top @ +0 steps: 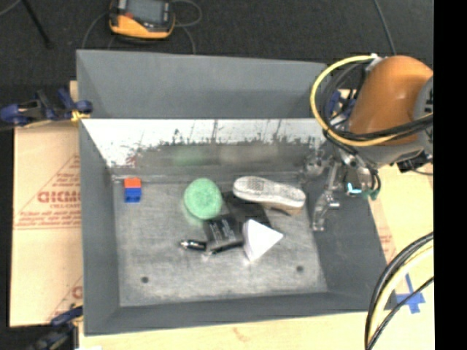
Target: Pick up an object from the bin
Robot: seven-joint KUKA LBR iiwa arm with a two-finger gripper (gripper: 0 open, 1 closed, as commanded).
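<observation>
The gripper (323, 204) hangs by the right wall of the bin (96, 224); whether it is parted or closed is unclear. A white shoe sole (268, 193) lies just left, its long axis pointing toward it, with a green ball (202, 199) beyond.

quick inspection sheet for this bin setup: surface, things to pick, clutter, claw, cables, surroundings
surface: grey metal bin, floor scuffed, dark streaks along the far wall
job's things: green ball, white shoe sole, white cone-shaped piece, flat black part and small black piece bunched mid-bin; blue and red block alone at the left
clutter: nothing seen
grippers: claw at the bin's right side, just right of the sole's end
cables: yellow and black loops round the orange wrist cover
surroundings: orange and black handheld device on the dark floor behind the bin
</observation>
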